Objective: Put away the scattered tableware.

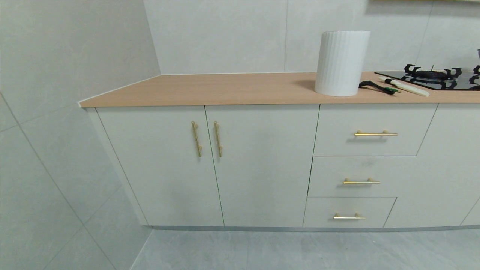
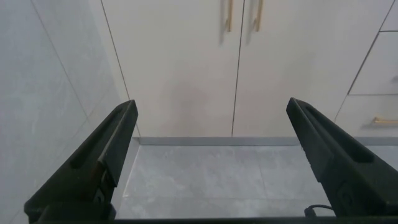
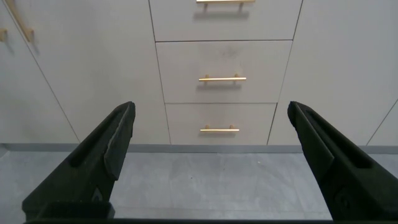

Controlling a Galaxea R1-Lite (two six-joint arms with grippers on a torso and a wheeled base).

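Tableware: a black-handled utensil (image 1: 377, 87) and a pale utensil (image 1: 405, 86) lie flat on the wooden counter (image 1: 225, 90), just beside the white ribbed holder (image 1: 341, 63), between it and the gas hob (image 1: 431, 78).

Left gripper (image 2: 211, 107) and right gripper (image 3: 211, 109): jaws spread wide, empty, low before the cupboard fronts.

Risks: thin handles lying flat may slip from a pinch, and a reach could knock the holder or catch the hob grate.

Room: pale drawers (image 1: 375, 129) with brass handles, grey tiled floor (image 1: 300, 251).
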